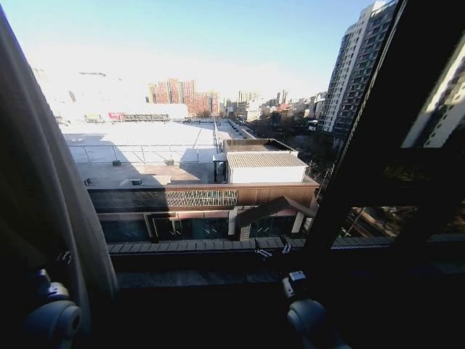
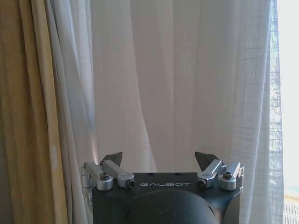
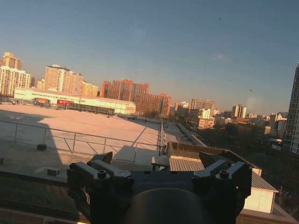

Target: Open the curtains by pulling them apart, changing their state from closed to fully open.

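A sheer white curtain [image 2: 187, 79] with long pleats hangs right in front of my left gripper [image 2: 159, 161]. That gripper is open, with nothing between its fingers, a short way from the fabric. In the head view this curtain panel [image 1: 54, 189] is a dark gathered band at the window's left edge, with my left arm [image 1: 52, 316] low beside it. My right gripper [image 3: 156, 159] is open and empty, facing bare window glass and the city outside. My right arm [image 1: 304, 311] sits low near the middle of the window.
A yellowish cream drape [image 2: 25, 116] hangs beside the white panel. A thick dark window frame bar [image 1: 378, 131] slants down the right side. The window sill [image 1: 211, 280] runs across below the glass, just above both arms.
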Tool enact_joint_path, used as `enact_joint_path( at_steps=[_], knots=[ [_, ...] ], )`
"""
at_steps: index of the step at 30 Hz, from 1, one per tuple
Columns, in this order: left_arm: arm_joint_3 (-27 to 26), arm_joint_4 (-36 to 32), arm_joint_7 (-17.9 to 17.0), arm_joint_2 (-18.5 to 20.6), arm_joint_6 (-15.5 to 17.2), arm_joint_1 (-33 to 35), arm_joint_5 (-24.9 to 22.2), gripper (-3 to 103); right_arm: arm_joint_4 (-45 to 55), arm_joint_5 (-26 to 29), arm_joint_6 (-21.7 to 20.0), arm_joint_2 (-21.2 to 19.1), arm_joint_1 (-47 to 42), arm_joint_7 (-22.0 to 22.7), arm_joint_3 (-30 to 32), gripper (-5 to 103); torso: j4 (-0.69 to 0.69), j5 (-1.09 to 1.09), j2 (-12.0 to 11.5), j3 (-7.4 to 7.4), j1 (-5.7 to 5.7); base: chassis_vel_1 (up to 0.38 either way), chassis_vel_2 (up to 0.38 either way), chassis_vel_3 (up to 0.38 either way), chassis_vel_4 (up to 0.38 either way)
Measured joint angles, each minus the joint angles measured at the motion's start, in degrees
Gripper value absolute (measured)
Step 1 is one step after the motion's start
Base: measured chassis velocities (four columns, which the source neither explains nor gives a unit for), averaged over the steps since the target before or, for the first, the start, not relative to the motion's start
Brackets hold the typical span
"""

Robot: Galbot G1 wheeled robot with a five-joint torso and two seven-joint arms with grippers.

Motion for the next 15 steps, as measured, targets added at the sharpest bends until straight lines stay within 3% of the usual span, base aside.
enact_joint_path(
  at_steps=[3, 6, 8, 9, 10, 13, 14, 15],
  knots=[
    [-0.2, -2.1, 0.0, -0.6, -0.2, 1.6, 1.1, 96, 0.0, 0.0, 0.0, 0.1, 0.0, 0.0, -0.1, 100, 0.0, -0.01, 0.0, 0.0, 0.0, 0.0, 0.0, 0.0, 0.0],
    [-0.5, -4.5, 2.7, -1.0, 0.6, 3.8, 0.7, 98, 0.1, 0.0, 0.0, 0.3, 0.1, 0.0, -0.2, 100, 0.0, 0.0, 0.0, 0.0, 0.0, 0.0, 0.0, 0.0, 0.0],
    [-1.5, -7.4, 11.4, -1.2, 1.5, 7.8, -3.0, 100, 0.5, 0.2, 0.0, 0.3, 0.1, 0.0, -0.3, 100, 0.02, 0.0, 0.0, 0.0, 0.0, 0.0, 0.0, 0.0, 0.0],
    [-1.7, -7.7, 13.6, -1.1, 1.3, 8.6, -4.2, 100, 0.6, 0.4, -0.1, 0.3, 0.2, 0.1, -0.2, 100, 0.02, 0.0, 0.0, 0.0, 0.0, 0.0, 0.0, 0.0, 0.0],
    [-1.7, -7.7, 13.6, -1.1, 1.3, 8.6, -4.2, 100, 0.6, 0.4, -0.1, 0.3, 0.2, 0.1, -0.2, 100, 0.02, 0.0, 0.0, 0.0, 0.0, 0.0, 0.0, 0.0, 0.0],
    [-2.3, -6.9, 23.7, -0.8, -3.2, 10.2, -7.3, 100, 1.3, 2.1, -1.3, 0.2, 0.2, 0.3, 0.3, 100, 0.01, 0.0, 0.0, 0.0, 0.0, 0.0, 0.0, 0.0, 0.0],
    [-2.3, -6.9, 23.7, -0.8, -3.2, 10.2, -7.3, 100, 1.3, 2.1, -1.3, 0.2, 0.2, 0.3, 0.3, 100, 0.01, 0.0, 0.0, 0.0, 0.0, 0.0, 0.0, 0.0, 0.0],
    [-2.4, -6.3, 29.0, -0.7, -4.6, 10.3, -7.9, 100, 1.4, 2.8, -1.7, 0.1, 0.1, 0.4, 0.5, 100, 0.01, -0.02, 0.0, 0.0, 0.0, 0.0, 0.0, 0.0, 0.0]
  ],
)
